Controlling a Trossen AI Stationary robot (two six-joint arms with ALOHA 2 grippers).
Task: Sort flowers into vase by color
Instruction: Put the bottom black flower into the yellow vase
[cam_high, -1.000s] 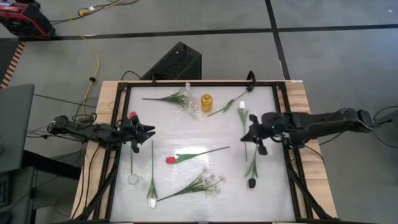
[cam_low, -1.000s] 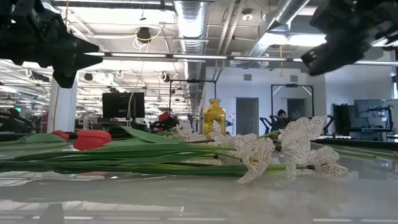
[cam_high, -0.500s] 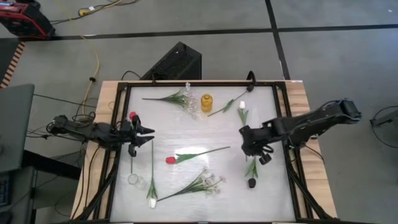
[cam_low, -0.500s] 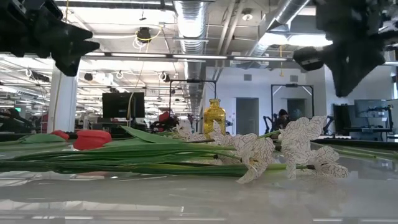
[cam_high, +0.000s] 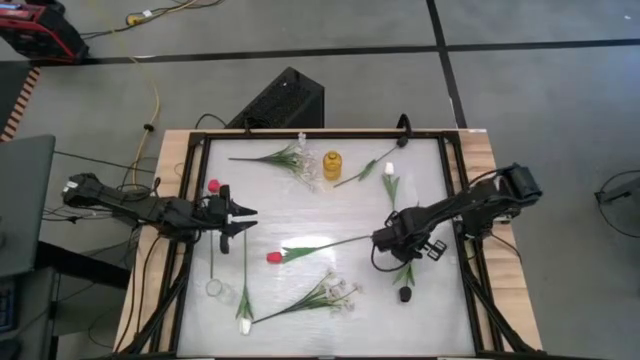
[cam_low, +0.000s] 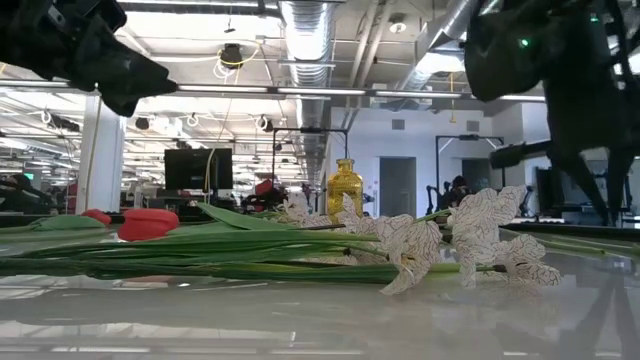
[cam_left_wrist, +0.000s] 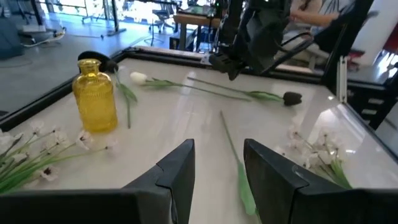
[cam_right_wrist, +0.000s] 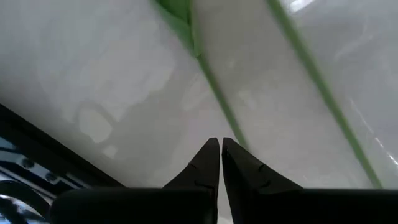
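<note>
Flowers strewn across a glossy white table (cam_high: 300, 205) in an open workshop.
Left gripper (cam_high: 243, 214) parted, empty; right gripper (cam_high: 380, 240) pinched closed beside a green stem (cam_right_wrist: 214, 93).

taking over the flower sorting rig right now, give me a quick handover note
Left gripper: jaws open, empty, over the table's left side, near a red tulip lying at the left edge.
Right gripper: jaws shut, holding nothing, low over the stems of the dark bud and a white tulip.
Yellow vase stands at the far edge, empty. A clear glass vase stands near left, also empty.
Flowers all lie on the table: white tulips, two white blossom sprays, a dark bud.
Done: nothing sorted. Left: every flower.
</note>
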